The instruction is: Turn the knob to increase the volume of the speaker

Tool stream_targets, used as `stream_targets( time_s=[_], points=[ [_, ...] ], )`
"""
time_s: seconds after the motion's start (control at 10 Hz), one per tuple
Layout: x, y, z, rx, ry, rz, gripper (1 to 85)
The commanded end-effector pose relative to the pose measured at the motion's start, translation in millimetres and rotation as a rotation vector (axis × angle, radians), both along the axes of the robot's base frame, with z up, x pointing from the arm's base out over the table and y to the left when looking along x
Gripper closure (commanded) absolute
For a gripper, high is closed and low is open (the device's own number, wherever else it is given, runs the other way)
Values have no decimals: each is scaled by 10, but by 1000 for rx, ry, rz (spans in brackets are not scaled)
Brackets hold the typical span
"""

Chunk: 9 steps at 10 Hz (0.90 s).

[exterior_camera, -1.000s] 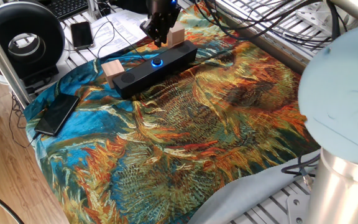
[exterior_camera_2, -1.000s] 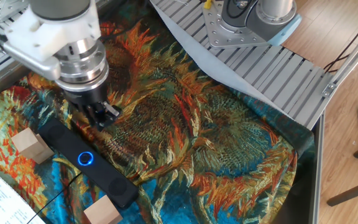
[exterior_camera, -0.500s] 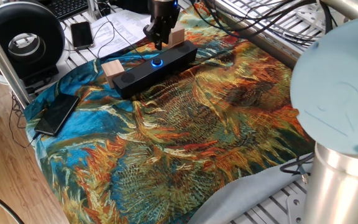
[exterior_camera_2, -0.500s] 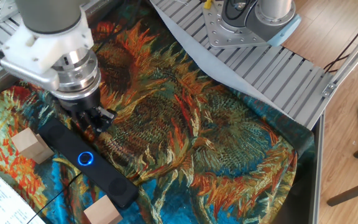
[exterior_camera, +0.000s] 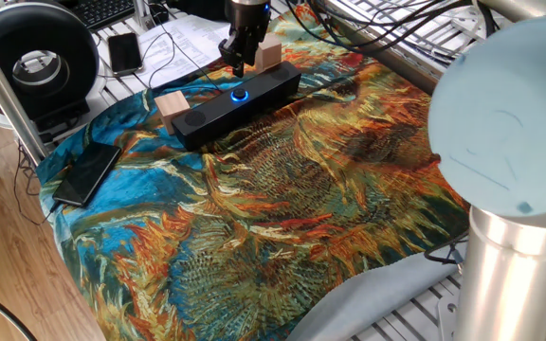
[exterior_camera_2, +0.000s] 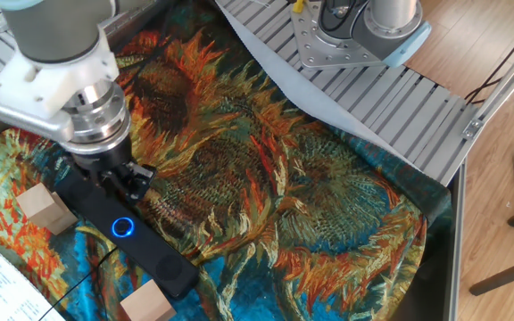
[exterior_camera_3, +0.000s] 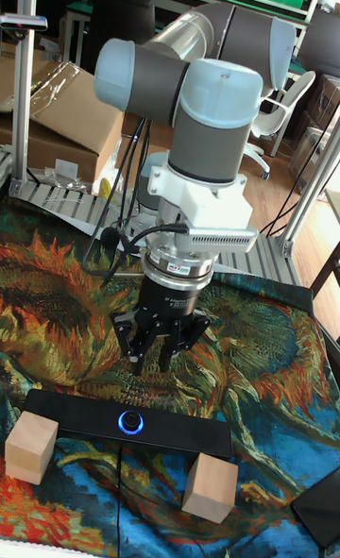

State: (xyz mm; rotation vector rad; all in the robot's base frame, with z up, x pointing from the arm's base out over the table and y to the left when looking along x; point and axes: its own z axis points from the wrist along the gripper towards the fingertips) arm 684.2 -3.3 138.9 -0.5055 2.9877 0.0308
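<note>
The speaker (exterior_camera: pixel 218 106) is a long black bar lying on the sunflower cloth, with a wooden block at each end. Its knob (exterior_camera: pixel 241 94) glows blue in the middle of the top face. My gripper (exterior_camera: pixel 238 64) hangs just above and behind the knob without touching it. In the tall fixed view the gripper (exterior_camera_3: pixel 157 358) points down over the back edge of the speaker (exterior_camera_3: pixel 71 414), fingers spread and empty, with the knob (exterior_camera_3: pixel 131 421) just in front. From the other side, the gripper (exterior_camera_2: pixel 121 185) hovers beside the knob (exterior_camera_2: pixel 123 227).
Wooden blocks (exterior_camera: pixel 172 102) (exterior_camera: pixel 269 54) flank the speaker. A flat black phone (exterior_camera: pixel 87 173) lies at the cloth's left edge, and another phone (exterior_camera: pixel 124 52) lies behind with papers. The arm's base (exterior_camera_2: pixel 355 31) stands on a metal plate at the cloth's far end.
The gripper has shifted sideways along the speaker toward the knob and dropped slightly. The speaker and blocks have not moved.
</note>
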Motion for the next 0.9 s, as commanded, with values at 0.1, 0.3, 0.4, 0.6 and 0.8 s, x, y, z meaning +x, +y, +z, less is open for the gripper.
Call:
stream_targets(
  time_s=[0.1, 0.3, 0.4, 0.6, 0.8],
  points=[
    [160, -10, -127, 15, -20, 16, 457],
    [202, -46, -137, 1, -35, 17, 460],
    [215, -27, -125, 15, -36, 5, 467],
    [212, -33, -117, 24, -33, -32, 470],
    [237, -38, -91, 25, -41, -30, 470]
  ],
)
